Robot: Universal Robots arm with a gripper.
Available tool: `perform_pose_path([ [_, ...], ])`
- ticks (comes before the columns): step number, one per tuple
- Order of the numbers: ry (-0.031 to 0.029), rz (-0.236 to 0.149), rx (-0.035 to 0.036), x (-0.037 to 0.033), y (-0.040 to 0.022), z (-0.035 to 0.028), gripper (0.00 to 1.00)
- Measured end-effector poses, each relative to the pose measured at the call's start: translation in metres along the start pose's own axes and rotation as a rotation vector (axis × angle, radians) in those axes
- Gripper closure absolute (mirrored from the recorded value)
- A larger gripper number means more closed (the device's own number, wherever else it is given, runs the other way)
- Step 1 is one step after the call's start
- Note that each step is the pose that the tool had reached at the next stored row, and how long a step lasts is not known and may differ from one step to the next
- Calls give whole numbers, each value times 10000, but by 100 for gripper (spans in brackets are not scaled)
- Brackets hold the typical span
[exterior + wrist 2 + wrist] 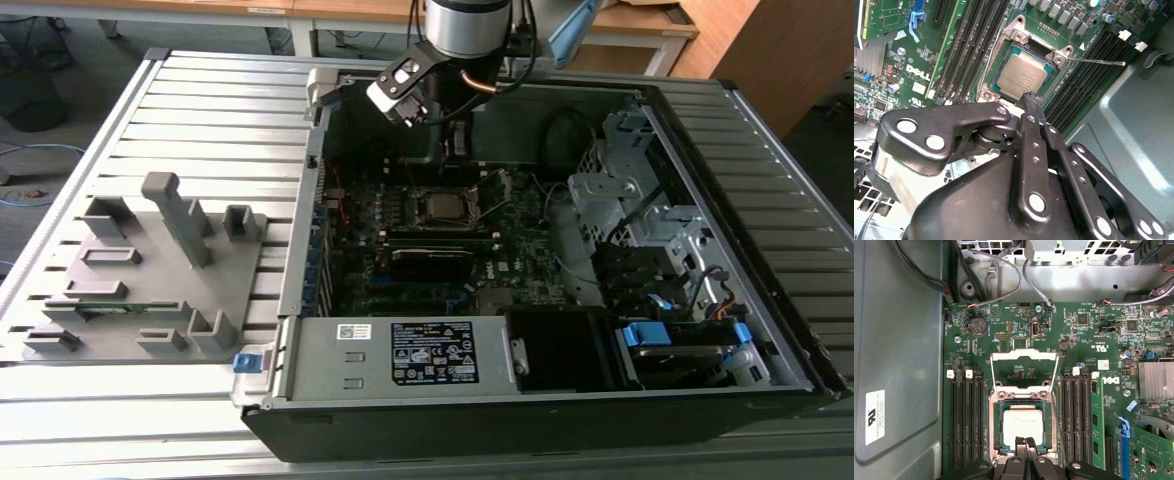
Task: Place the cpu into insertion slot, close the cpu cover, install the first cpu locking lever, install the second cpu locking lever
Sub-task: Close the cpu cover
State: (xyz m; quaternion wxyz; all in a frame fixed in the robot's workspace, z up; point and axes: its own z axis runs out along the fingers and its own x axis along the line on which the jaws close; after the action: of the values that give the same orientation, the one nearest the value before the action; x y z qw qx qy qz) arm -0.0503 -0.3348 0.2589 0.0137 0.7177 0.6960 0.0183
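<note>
The cpu (1023,427) lies flat in the insertion slot (994,405), its grey metal top showing in both wrist views (1023,75). Behind the slot, the cpu cover (1024,356), a silver frame with a square window, is swung up and open. One thin locking lever (1099,62) sticks out sideways from the slot, unlatched. My gripper (1025,442) hangs just above the slot's near edge with its dark fingertips (1030,100) pressed together and nothing between them. In the exterior view the gripper (454,155) reaches down into the case over the slot (445,207).
Long black memory slots (966,425) flank the socket on both sides. Cables (1004,265) run along the case wall behind the board. A finned heatsink (1156,380) and a drive cage (641,200) sit nearby. A grey fixture plate (147,270) lies outside the case at the exterior view's left.
</note>
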Motion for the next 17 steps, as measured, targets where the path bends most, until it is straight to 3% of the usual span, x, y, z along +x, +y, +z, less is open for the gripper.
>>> perform_pose_path([
  [10,0,-1,13,2,71,2,90],
  [17,-2,0,53,3,75,-71,90],
])
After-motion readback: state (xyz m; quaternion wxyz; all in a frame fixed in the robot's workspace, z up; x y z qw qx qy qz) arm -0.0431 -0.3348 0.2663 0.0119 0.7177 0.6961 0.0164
